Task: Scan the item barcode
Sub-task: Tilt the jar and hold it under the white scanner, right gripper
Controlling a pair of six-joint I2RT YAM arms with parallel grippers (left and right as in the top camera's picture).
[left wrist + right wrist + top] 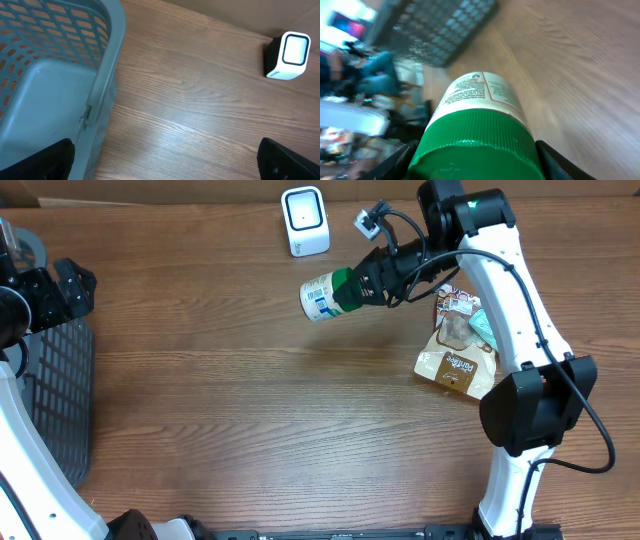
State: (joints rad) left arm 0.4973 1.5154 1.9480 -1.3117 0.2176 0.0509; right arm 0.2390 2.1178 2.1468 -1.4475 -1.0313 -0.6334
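Observation:
A white bottle (318, 297) with a green cap (345, 288) is held off the table on its side. My right gripper (362, 284) is shut on the cap. The printed label faces up and left, a little in front of the white scanner (305, 221) at the back edge. In the right wrist view the green cap (477, 142) fills the space between both fingers (395, 162), and the bottle's label (480, 92) points away. My left gripper (165, 162) is open and empty beside the basket, with the scanner (287, 55) far off to its right.
A grey mesh basket (55, 395) stands at the left table edge, its rim (107, 75) right beside the left gripper. A brown snack bag (458, 355) and a teal packet (484, 328) lie to the right, under the right arm.

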